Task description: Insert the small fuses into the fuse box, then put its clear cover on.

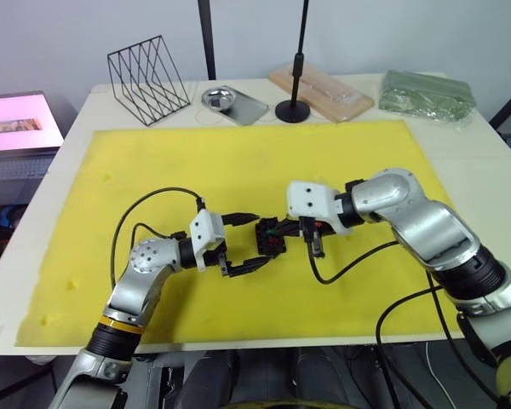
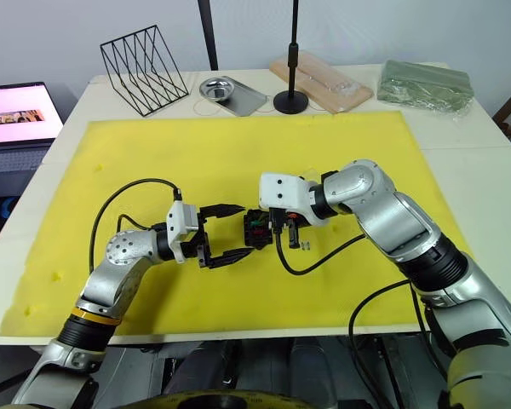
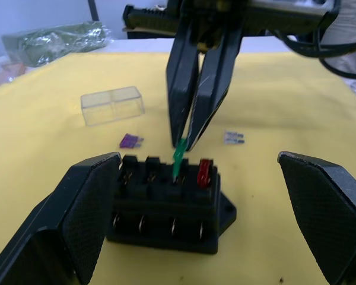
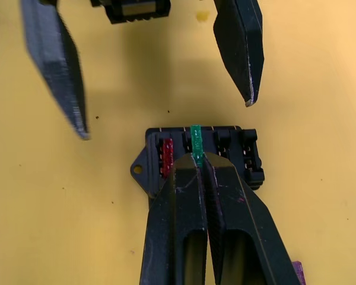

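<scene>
Left gripper (image 3: pixel 196 219) spread wide, flanking fuse box (image 3: pixel 166 205) mid-mat, not touching. Right gripper (image 4: pixel 200 159) pinching green fuse (image 4: pixel 196 139) over second slot, beside seated red fuse (image 3: pixel 204 172). Risk: blades misaligned, tilted push jamming fuse or shoving the unbraced box.

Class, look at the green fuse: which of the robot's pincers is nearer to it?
Right. The right pincer is shut on the green fuse above the fuse box; the left pincer is open, its fingers either side of the box.
</scene>
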`<state>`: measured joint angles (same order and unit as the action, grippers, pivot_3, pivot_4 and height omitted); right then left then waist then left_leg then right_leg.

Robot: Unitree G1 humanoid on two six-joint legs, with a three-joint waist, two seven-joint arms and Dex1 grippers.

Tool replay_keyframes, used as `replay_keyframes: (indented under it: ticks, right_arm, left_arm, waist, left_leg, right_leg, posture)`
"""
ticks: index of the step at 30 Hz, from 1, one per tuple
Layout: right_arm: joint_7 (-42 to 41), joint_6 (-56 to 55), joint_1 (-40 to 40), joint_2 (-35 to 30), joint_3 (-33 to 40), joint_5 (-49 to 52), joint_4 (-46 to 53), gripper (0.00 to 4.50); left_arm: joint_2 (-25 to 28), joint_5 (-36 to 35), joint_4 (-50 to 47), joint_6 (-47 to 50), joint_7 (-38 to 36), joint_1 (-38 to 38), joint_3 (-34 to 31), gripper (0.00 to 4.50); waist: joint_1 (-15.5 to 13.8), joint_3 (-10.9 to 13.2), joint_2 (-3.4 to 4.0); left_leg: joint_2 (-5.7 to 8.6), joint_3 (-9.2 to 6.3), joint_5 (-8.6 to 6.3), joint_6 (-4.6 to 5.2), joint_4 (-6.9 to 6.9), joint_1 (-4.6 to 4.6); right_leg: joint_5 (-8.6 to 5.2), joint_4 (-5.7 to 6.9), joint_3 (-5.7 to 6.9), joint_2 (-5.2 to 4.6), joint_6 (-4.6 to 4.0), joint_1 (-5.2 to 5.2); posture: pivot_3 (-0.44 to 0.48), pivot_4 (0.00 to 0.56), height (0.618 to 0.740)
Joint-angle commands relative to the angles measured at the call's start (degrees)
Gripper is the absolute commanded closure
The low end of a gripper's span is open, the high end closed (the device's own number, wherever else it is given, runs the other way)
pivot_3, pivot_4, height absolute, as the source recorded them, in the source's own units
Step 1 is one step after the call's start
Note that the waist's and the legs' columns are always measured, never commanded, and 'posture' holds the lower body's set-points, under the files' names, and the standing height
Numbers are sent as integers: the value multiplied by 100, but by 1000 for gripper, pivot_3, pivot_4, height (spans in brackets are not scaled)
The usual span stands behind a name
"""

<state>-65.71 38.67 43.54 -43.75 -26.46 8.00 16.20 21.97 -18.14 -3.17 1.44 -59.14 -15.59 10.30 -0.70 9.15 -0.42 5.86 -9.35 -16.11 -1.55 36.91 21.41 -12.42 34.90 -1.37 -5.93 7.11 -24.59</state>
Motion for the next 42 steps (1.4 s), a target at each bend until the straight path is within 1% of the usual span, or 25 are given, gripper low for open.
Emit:
replay_keyframes:
  ticks: [1, 13, 26, 31, 42]
  right_arm:
    - [-48, -120, 99, 64, 42, -68, 13, 4500]
    - [-188, -191, 73, 109, 49, -131, -65, 4500]
    - [-220, -291, 42, 109, -33, -277, -156, 4500]
    - [-262, -292, 48, 170, -63, -318, -220, 4500]
    - [-327, -296, 80, 254, -92, -416, -350, 4500]
  left_arm:
    - [16, -108, -269, 130, 53, -88, -38, 11]
    - [36, -171, -680, 705, 281, -291, -44, 11]
    - [54, -198, -876, 984, 384, -360, -35, 11]
    - [115, -156, -839, 988, 341, -296, -24, 11]
    - [142, 55, -523, 658, 241, -87, 91, 11]
  waist:
    - [-1, 0, 0]
    - [1, 0, 0]
    - [-1, 0, 0]
    - [0, 0, 0]
    - [1, 0, 0]
  left_leg:
    - [0, 0, 0, 0, 0, 0]
    - [1, -1, 0, -1, 5, 0]
    - [2, -1, 1, -1, 6, 1]
    - [1, -1, 1, -2, 7, 1]
    - [1, -1, 2, -4, 7, 0]
  right_leg:
    - [0, 0, 0, 0, 0, 0]
    - [0, 4, 0, 0, 0, 0]
    - [0, 5, 0, 0, 0, 0]
    - [0, 5, 0, 0, 0, 0]
    - [0, 5, 0, 0, 0, 0]
  posture:
    - [0, 150, 740]
    - [0, 150, 740]
    - [0, 150, 740]
    - [0, 150, 740]
    - [0, 150, 740]
